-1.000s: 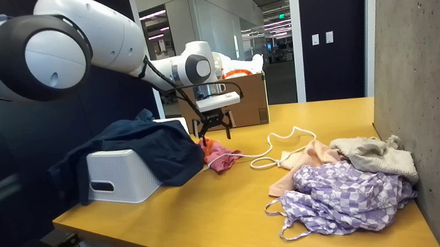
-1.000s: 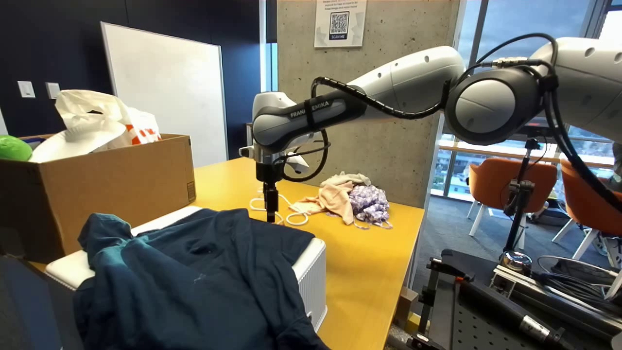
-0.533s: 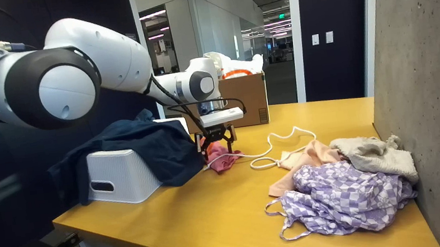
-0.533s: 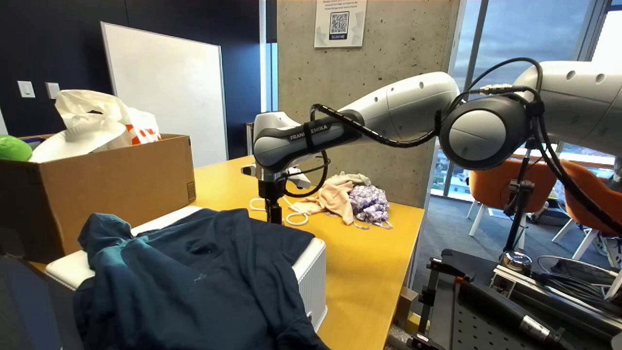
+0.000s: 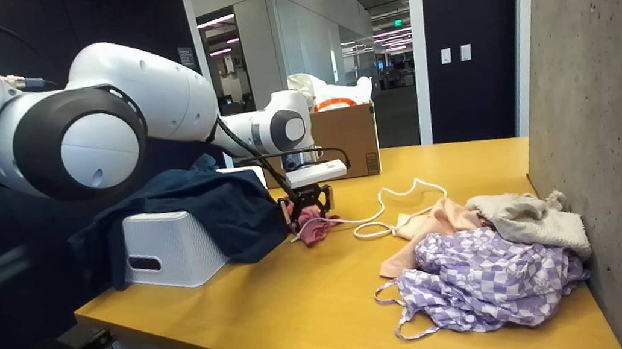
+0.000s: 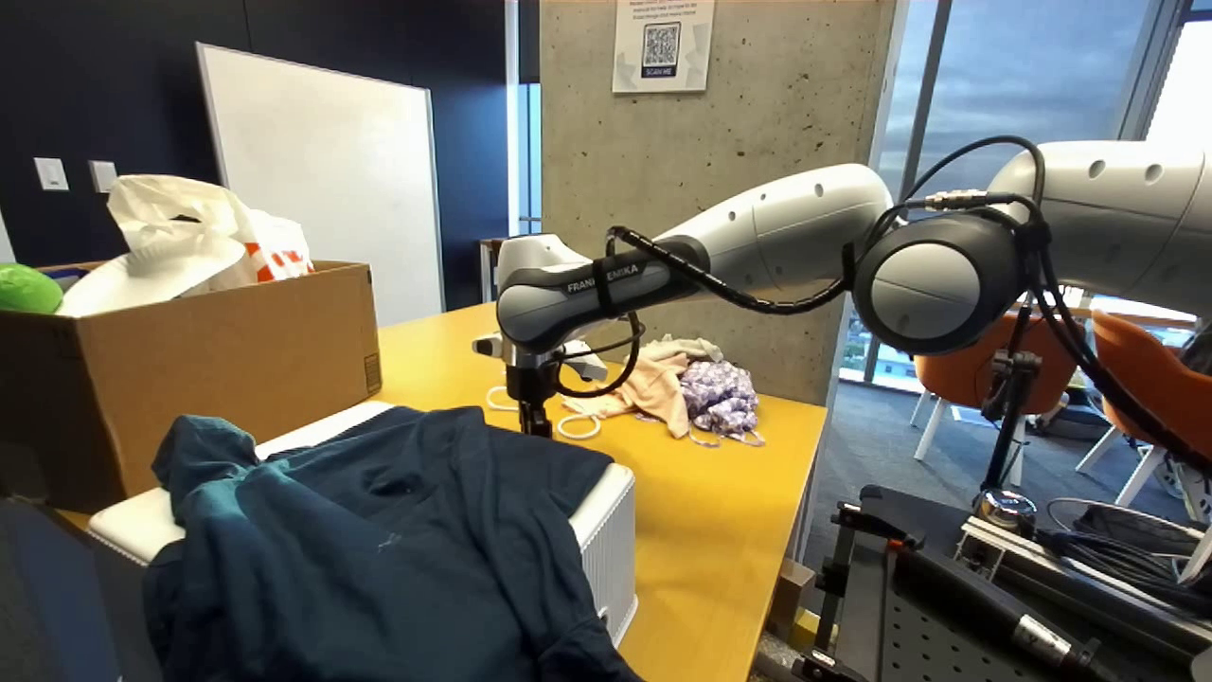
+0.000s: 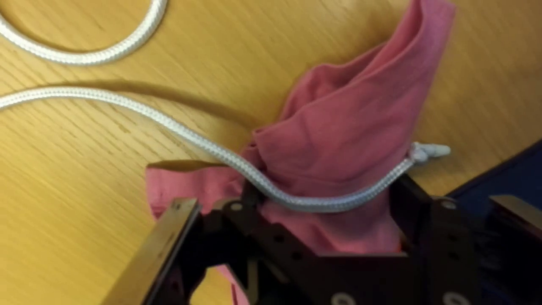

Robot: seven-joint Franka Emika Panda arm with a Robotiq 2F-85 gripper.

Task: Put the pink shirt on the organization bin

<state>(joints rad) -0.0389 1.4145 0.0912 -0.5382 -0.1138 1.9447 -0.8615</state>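
Concrete wall (image 5: pixel 614 126), table (image 5: pixel 281 306) under pink shirt (image 7: pixel 338 144)

- Both exterior views look down across the tabletop (image 5: pixel 281 306), sharing the arm (image 5: pixel 153 93).
- In an exterior view, the navy garment (image 6: pixel 379 549) lies nearest.
- Wrist view faces down, close above the pink shirt (image 7: pixel 347 135).

Office-type rm: whiteboard (image 6: pixel 327 189), orange chairs (image 6: pixel 961 374), lg windows (image 6: pixel 1008 85), QR sheet (image 6: pixel 661 47) on concrete wall (image 6: pixel 757 123).

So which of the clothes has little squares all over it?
The crumpled purple-and-white checked fabric garment; the crumpled pink shirt, draped navy garment, peach cloth and textured cream cloth show no squares.
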